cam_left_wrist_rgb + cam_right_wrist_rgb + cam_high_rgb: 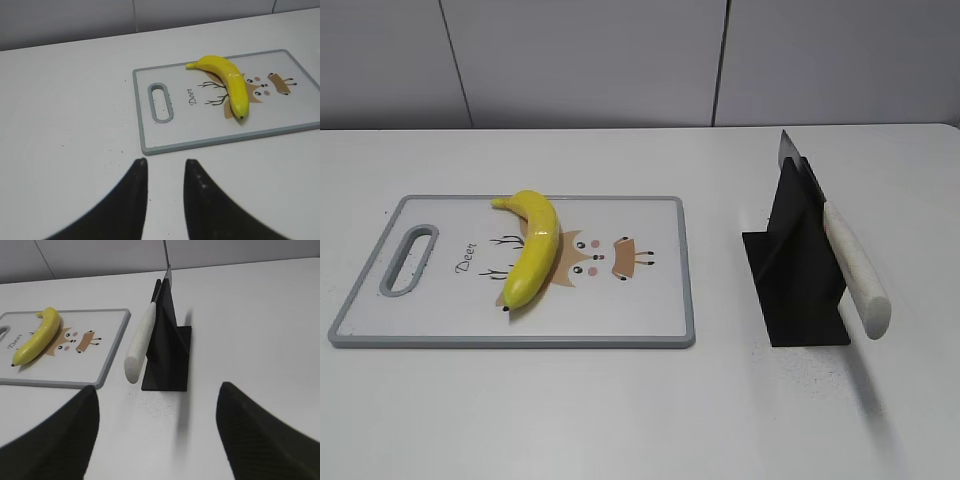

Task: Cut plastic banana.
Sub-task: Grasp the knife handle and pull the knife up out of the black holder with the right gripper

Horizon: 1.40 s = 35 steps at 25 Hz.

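Now the plastic banana is seen lying on the cutting board at the left of the frame. At the right, a knife is held in a black stand on the white surface. The left claw is a little spread with nothing in it, and the right claw is spread wide.

The plastic banana looks smooth and glossy. The cutting board is matt plastic; the knife stand matt black.

Cutting board left end fully in view; knife blade mostly hidden in black stand.
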### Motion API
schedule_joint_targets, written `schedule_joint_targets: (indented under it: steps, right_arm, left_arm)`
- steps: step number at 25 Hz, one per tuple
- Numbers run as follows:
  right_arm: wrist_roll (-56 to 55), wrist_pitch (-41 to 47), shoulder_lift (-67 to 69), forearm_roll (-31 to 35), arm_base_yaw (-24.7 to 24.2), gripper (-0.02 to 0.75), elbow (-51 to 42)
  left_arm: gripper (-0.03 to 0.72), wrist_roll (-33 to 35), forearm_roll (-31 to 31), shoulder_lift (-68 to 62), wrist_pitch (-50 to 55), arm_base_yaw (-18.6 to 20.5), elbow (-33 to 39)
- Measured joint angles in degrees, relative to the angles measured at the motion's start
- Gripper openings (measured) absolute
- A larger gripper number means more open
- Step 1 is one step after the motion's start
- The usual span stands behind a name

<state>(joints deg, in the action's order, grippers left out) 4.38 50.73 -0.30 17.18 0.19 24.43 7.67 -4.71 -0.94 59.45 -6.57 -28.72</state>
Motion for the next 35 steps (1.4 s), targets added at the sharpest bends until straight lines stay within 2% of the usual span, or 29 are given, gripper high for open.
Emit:
schedule_joint_targets:
  steps: [7,9,11,14,16,22,30,35]
  right_arm:
    - [0.0,-2.3,0.0,1.1,0.0,0.571,0.0]
    - [0.0,-2.6,0.0,1.1,0.0,0.571,0.0]
    - [0.0,-2.6,1.1,1.6,0.0,0.578,0.0]
    - [0.0,-1.8,5.4,2.9,0.0,0.616,1.1]
    - [0.0,-0.8,9.8,3.5,0.0,0.631,2.8]
    - [0.0,2.9,23.9,3.6,0.0,0.631,10.8]
    - [-0.2,15.3,42.4,3.1,0.0,0.582,21.8]
    - [-1.2,17.0,50.8,1.7,1.3,0.581,27.1]
  left_arm:
    - [0.241,0.0,0.0,0.0,0.0,0.0,0.0]
    - [0.267,0.0,0.0,0.0,0.0,0.0,0.0]
    - [0.351,0.0,0.0,0.0,0.0,0.0,0.0]
    - [0.590,0.0,0.0,0.0,0.0,0.0,0.0]
    - [0.648,0.0,0.0,0.0,0.0,0.0,0.0]
    - [0.659,0.0,0.0,0.0,0.0,0.0,0.0]
    - [0.653,0.0,0.0,0.0,0.0,0.0,0.0]
    - [0.649,0.0,0.0,0.0,0.0,0.0,0.0]
